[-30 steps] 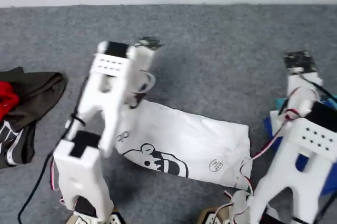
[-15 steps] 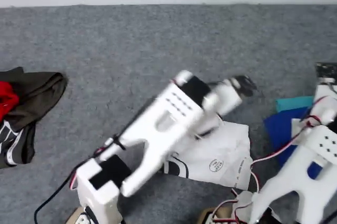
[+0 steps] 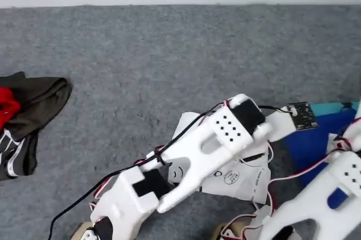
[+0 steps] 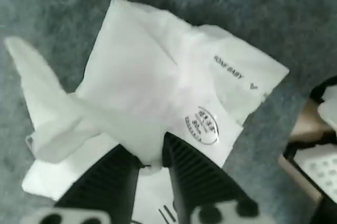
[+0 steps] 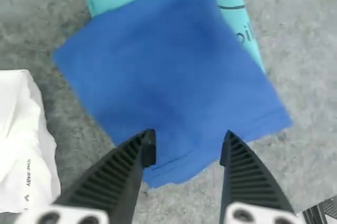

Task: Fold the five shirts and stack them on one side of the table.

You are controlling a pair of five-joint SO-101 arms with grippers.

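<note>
Clamped on an edge of the white shirt, the left hand is sweeping it toward three o'clock, halving the garment, while the right hand is hovering spread apart.

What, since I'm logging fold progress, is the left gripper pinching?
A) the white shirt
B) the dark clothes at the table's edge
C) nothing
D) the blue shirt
A: in the left wrist view the left gripper is shut on a bunched fold of the white shirt.
</note>
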